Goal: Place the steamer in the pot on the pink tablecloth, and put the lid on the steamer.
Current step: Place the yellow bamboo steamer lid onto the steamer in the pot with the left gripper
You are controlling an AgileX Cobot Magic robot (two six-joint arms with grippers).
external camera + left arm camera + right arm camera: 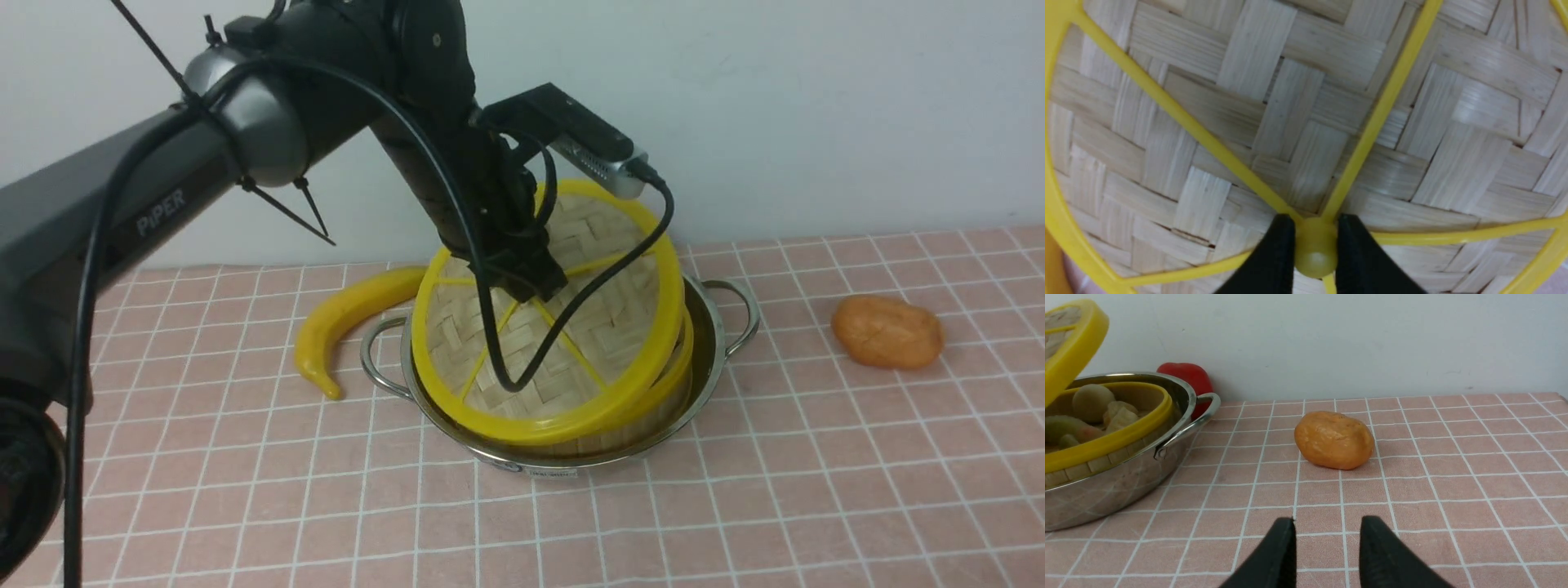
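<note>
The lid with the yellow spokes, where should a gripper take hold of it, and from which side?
By the small round knob at the centre of the lid, where the spokes meet, coming at its top face. The disc is flat and wide, so the knob likely suits narrow jaws best. The left gripper pinches it exactly there.

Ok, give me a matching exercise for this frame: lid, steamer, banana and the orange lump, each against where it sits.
Things:
1 lid
2 steamer
3 banana
4 orange lump

Places:
A inside the pot
B on the pink tablecloth, right of the pot
C held tilted over the pot by the left gripper
D on the pink tablecloth, left of the pot

Pairs: 1-C, 2-A, 3-D, 4-B
</note>
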